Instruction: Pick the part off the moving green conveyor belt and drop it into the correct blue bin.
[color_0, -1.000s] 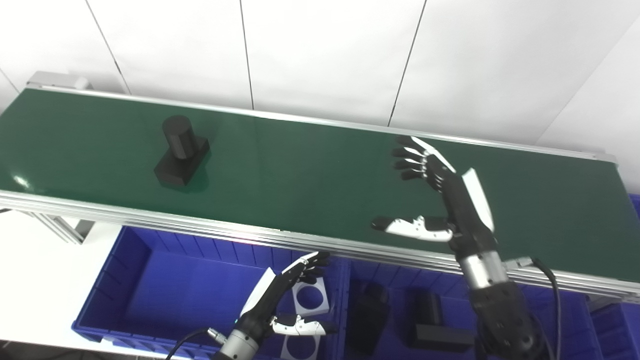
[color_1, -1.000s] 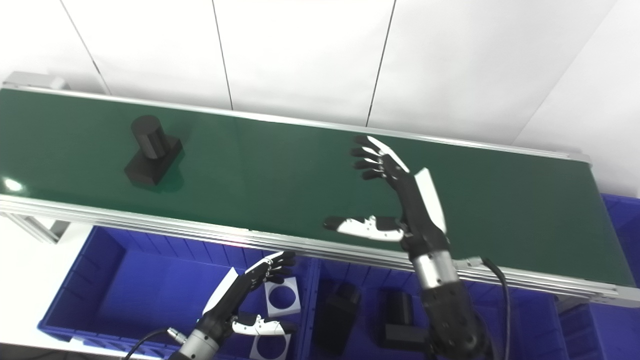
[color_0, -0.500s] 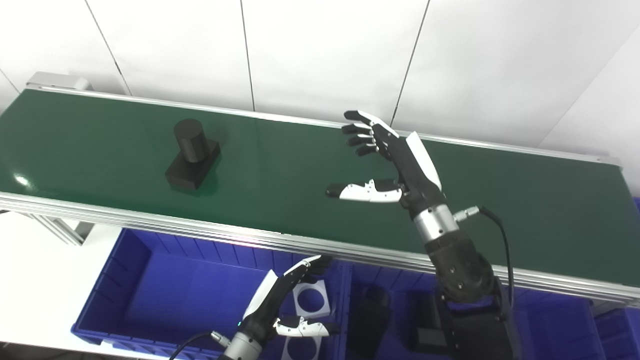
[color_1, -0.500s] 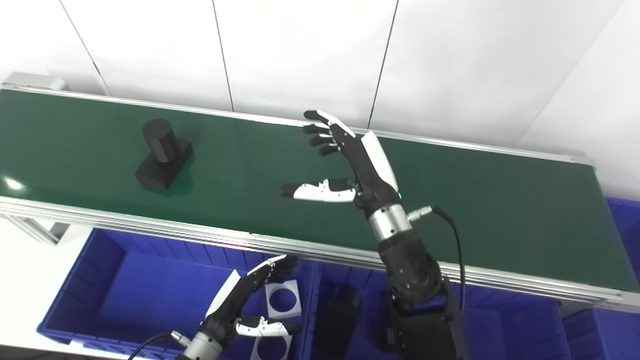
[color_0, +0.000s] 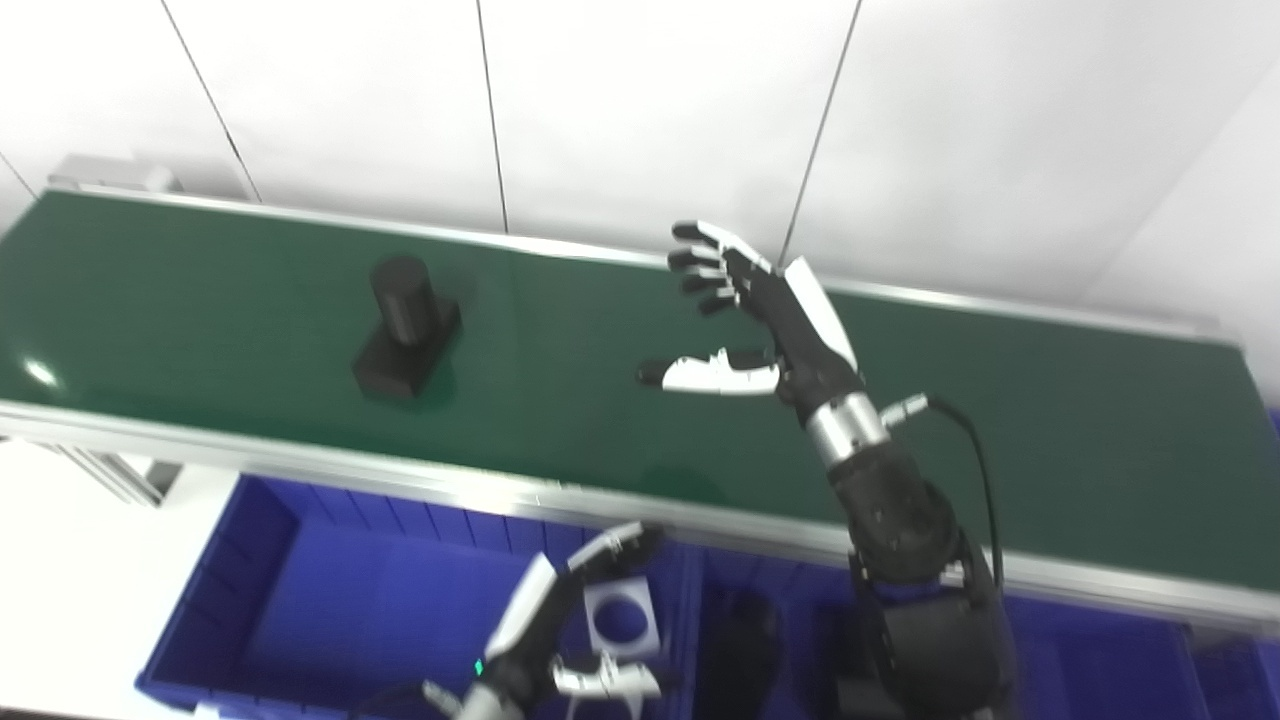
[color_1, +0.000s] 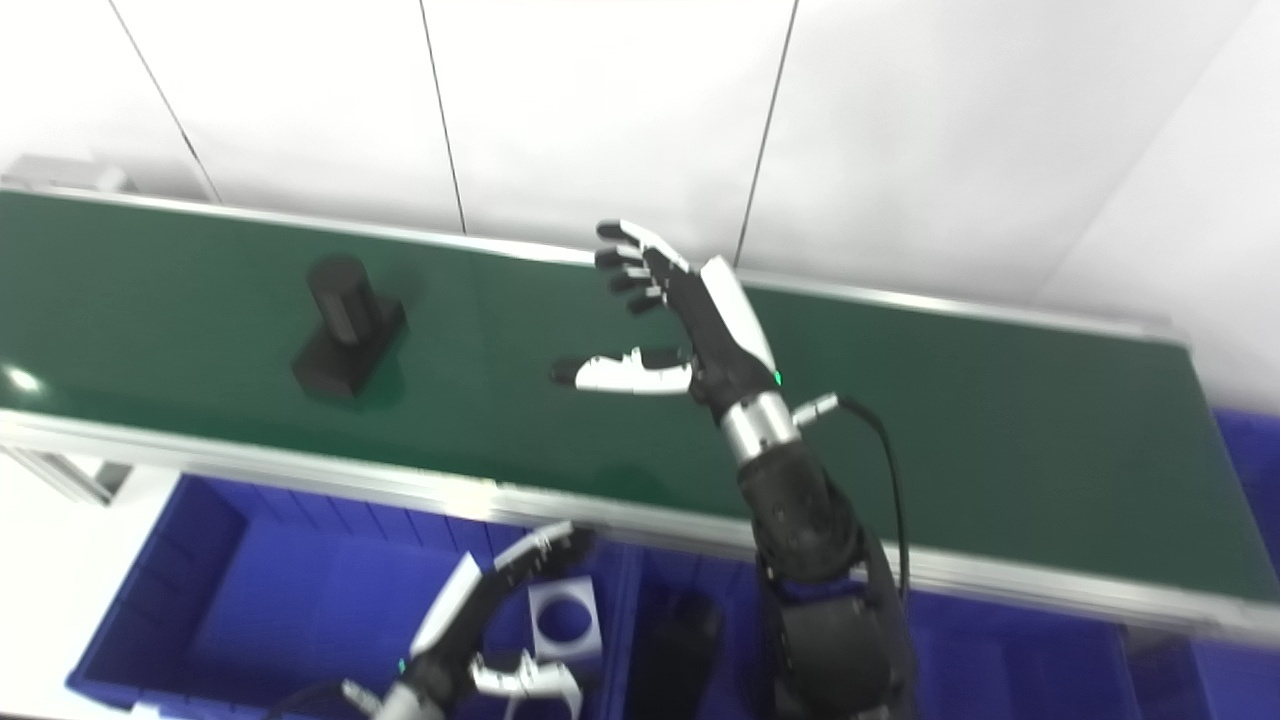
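While the black part (color_0: 405, 330) rode the conveyor belt (color_0: 560, 400), the right robot hand (color_0: 760, 325) hovered beside it, spread wide to intercept.

Black part (color_0: 405, 328), green belt (color_0: 200, 280), blue bin (color_0: 330, 580)

**White wall, metal frame, square plates with holes**

A white panelled wall (color_0: 640, 110) with thin dark seams rises behind the work. Silver aluminium rails (color_0: 300, 465) edge the long frame, and a slanted metal leg (color_0: 110, 475) shows at lower left. A white square plate with a round hole (color_1: 562, 618) lies lower down.
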